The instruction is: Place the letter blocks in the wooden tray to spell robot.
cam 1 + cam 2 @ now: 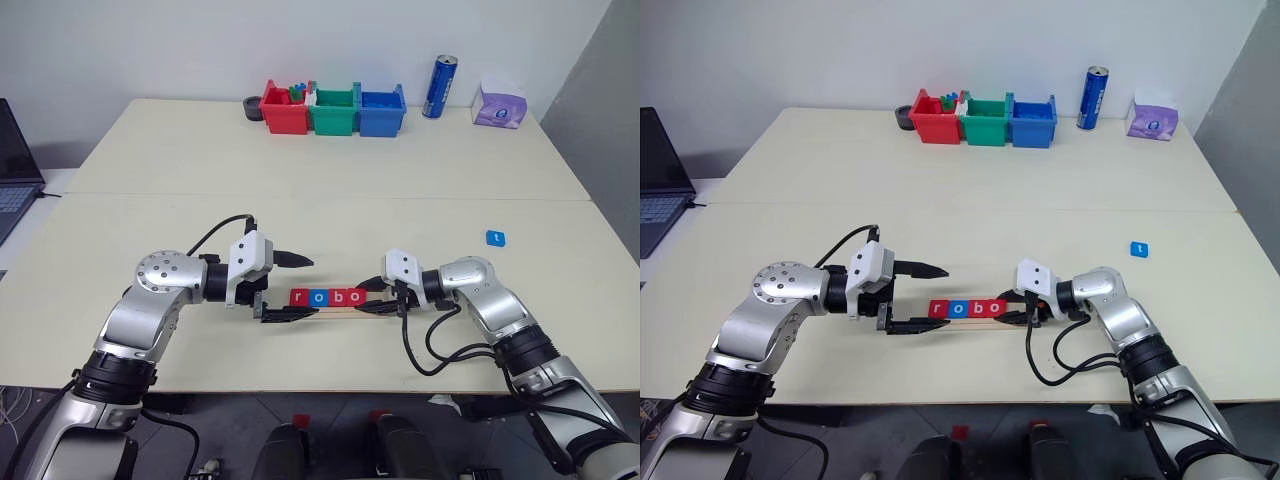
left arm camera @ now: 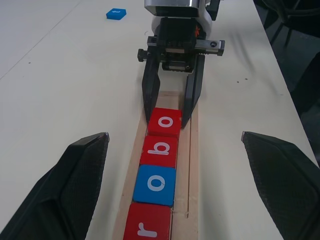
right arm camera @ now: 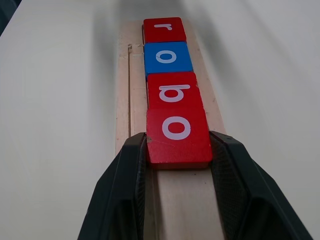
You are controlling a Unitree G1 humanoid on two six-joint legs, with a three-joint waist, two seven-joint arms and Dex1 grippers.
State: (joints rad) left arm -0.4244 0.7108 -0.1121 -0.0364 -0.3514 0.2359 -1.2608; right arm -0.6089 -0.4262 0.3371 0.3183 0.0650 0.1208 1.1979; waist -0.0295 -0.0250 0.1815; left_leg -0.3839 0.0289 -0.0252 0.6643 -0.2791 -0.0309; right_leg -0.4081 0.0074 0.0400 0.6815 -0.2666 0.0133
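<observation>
The wooden tray (image 3: pixel 131 100) lies near the table's front edge, between my two grippers. Four letter blocks sit in its groove in a row: red r (image 1: pixel 299 297), blue o (image 1: pixel 317 297), red b (image 1: pixel 337 297) and red o (image 3: pixel 177 131). My right gripper (image 3: pixel 178 138) is at the tray's right end, shut on the red o, one finger pressed against each side. My left gripper (image 1: pixel 308 287) is open wide at the left end, its fingers (image 2: pixel 80 175) spread either side of the tray without touching the blocks. A blue t block (image 1: pixel 495 237) lies apart on the table, to the right.
Red (image 1: pixel 285 110), green (image 1: pixel 333 112) and blue (image 1: pixel 381 113) bins stand in a row at the table's far edge. A blue can (image 1: pixel 440 87) and a tissue pack (image 1: pixel 499 103) are to their right. A laptop (image 1: pixel 15 180) sits at the far left.
</observation>
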